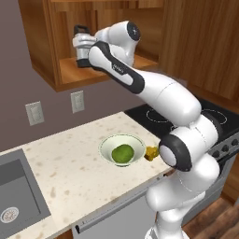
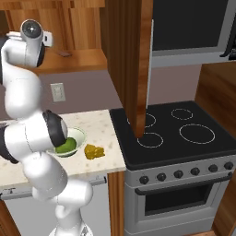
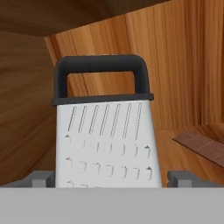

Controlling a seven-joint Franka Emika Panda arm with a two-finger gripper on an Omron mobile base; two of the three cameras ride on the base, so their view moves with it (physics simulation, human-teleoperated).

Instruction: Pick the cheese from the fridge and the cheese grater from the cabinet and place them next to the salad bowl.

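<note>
At the counter's (image 1: 70,172) left edge a steel sink (image 1: 18,196) is set. Above, in the open cabinet (image 1: 46,46), the cheese grater (image 3: 106,135) is seen upright on the plank shelf, toward its left end in the left base view. The gripper (image 3: 111,178) is held spread wide, one fingertip (image 3: 41,178) just beside each flank of the grater; contact cannot be told, and nothing is pinched. Near the counter's front right corner the salad bowl (image 1: 122,150) is placed, with a green round thing (image 1: 123,153) in it. The cheese (image 2: 93,151) is laid just beside the bowl's right side, close to the stove (image 2: 175,133) edge.
</note>
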